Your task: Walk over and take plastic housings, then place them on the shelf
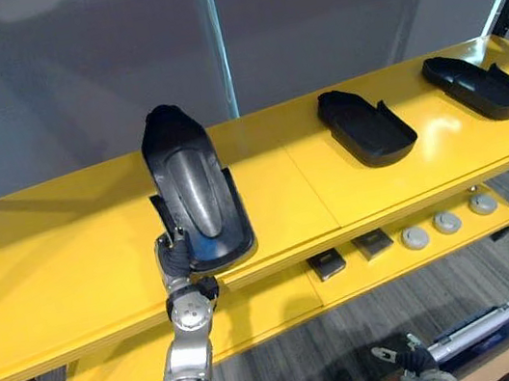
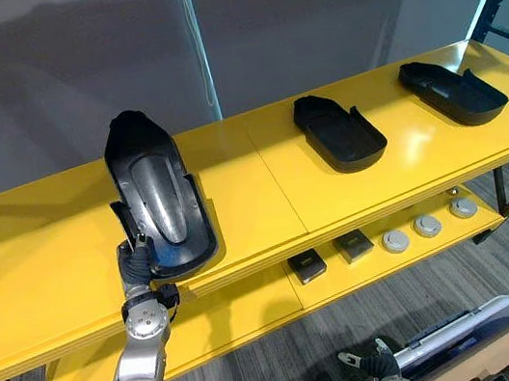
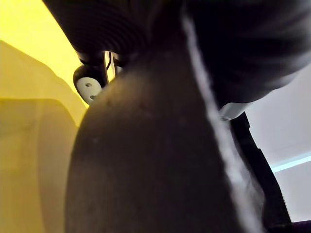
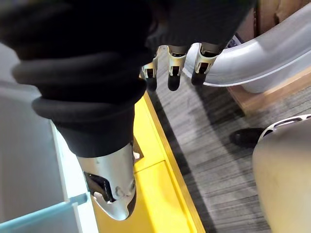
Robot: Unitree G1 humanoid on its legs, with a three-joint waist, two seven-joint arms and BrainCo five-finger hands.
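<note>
Yellow boards form a long shelf (image 1: pixel 53 273) before a grey wall (image 1: pixel 69 75). At centre left of the frame the left hand (image 1: pixel 173 253) grips the near end of a black housing (image 1: pixel 190 186), which reaches over the back edge of the top board. A second housing (image 1: pixel 366 125) and a third housing (image 1: pixel 478 84) lie at the upper right, apart. At the lower right the right hand (image 4: pixel 175 68) hangs with loose fingers, holding nothing.

Both eye views look down on the same yellow shelf (image 1: pixel 53 273), wrist views close-up — right faces floor (image 4: pixel 209 136)
</note>
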